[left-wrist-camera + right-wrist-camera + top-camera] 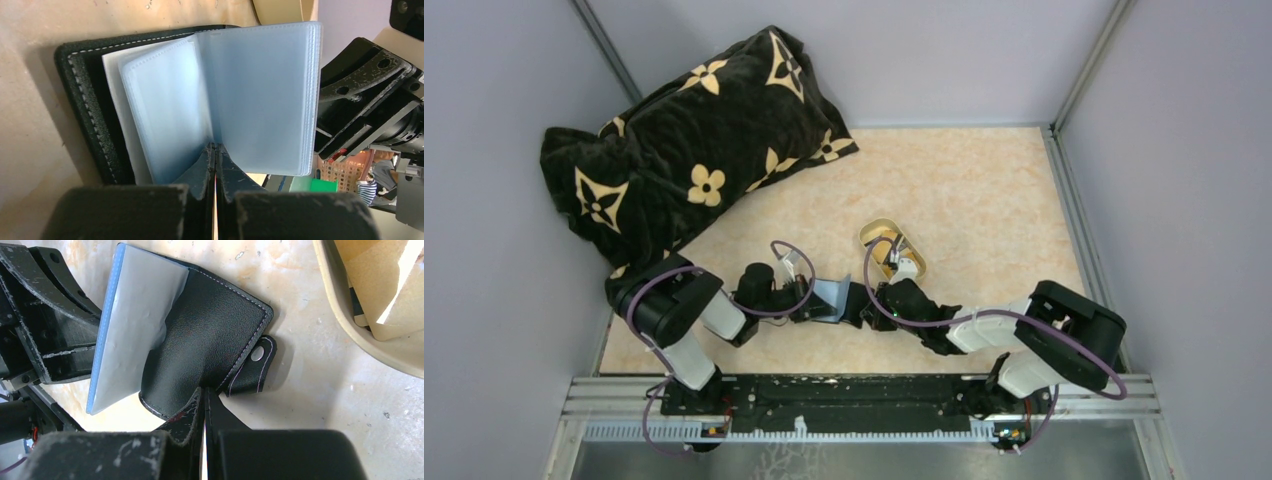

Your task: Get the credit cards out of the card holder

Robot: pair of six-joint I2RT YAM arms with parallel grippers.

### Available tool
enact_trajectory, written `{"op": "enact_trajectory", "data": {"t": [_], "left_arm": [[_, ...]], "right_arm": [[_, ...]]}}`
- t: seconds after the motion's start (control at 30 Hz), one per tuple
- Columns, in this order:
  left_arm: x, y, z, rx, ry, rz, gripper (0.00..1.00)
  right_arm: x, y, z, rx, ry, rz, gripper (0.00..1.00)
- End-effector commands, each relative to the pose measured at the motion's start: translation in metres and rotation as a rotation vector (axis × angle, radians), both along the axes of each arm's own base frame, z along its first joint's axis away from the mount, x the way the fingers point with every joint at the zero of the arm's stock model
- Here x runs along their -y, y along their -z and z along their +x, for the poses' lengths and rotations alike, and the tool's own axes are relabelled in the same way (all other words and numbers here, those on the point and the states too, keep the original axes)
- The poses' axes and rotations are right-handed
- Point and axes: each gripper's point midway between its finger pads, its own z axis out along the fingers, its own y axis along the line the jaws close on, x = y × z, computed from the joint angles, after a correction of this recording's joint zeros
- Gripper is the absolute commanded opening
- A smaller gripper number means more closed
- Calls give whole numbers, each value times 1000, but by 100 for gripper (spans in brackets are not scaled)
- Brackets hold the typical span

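Pressed together on the sleeves at their fold, lower centre, the left gripper pinches them. The right gripper pinches the card holder by its black cover, mid-frame. Advise steadying the cover and spreading the sleeves gently.

- We see a beige marbled table.
- A big black flowered pillow lies across its far left corner.
- Near the middle sits a gold-rimmed oval tray.
- Just nearer, we find the open card holder, its black cover against the tabletop.
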Motion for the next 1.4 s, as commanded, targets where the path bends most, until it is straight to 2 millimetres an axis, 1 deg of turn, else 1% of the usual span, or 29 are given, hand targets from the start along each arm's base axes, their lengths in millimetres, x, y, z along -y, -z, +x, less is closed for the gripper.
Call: {"op": "enact_trajectory", "data": {"t": [0.0, 0.1, 0.17, 0.33, 0.4, 0.5, 0.63, 0.7, 0.8, 0.93, 1.03, 1.07, 1.13, 1.17, 1.23, 1.33, 1.37], "left_arm": [[3, -7, -8, 22, 41, -5, 0], [3, -10, -5, 40, 41, 15, 0], [2, -8, -3, 41, 42, 35, 0], [4, -6, -4, 34, 51, 30, 0], [4, -5, -5, 28, 53, 20, 0], [3, -2, -8, 16, 57, 15, 0], [1, 3, -11, 5, 53, 20, 0], [1, 4, -12, 1, 55, 19, 0], [2, 4, -12, -1, 59, 13, 0], [2, 4, -12, 0, 60, 13, 0], [1, 6, -12, -4, 58, 17, 0], [1, 6, -12, -4, 58, 18, 0], [1, 6, -12, -5, 59, 18, 0], [1, 6, -11, -3, 58, 18, 0], [1, 5, -11, -2, 61, 16, 0], [-2, 2, -11, 6, 53, 17, 0], [-4, 1, -10, 14, 45, 22, 0]], "right_arm": [[-15, -24, 4, 39, -22, 61, 0], [-14, -31, 4, 54, -28, 66, 0], [-16, -38, 6, 68, -35, 69, 0], [-27, -53, 12, 101, -59, 69, 0], [-30, -51, 14, 101, -65, 57, 0], [-40, -54, 15, 105, -88, 77, 0], [-54, -66, 18, 123, -121, 116, 0], [-60, -67, 20, 129, -138, 111, 0], [-73, -61, 21, 115, -175, 106, 0], [-85, -45, 13, 65, -221, 133, 0], [-86, -32, 10, 35, -219, 136, 0], [-85, -31, 10, 34, -217, 139, 0], [-82, -16, 8, 8, -213, 111, 0], [-81, -12, 7, 0, -212, 101, 0], [-79, -9, 6, -8, -211, 96, 0], [-75, -12, 6, -2, -200, 104, 0], [-74, -20, 7, 12, -193, 114, 0]]}}
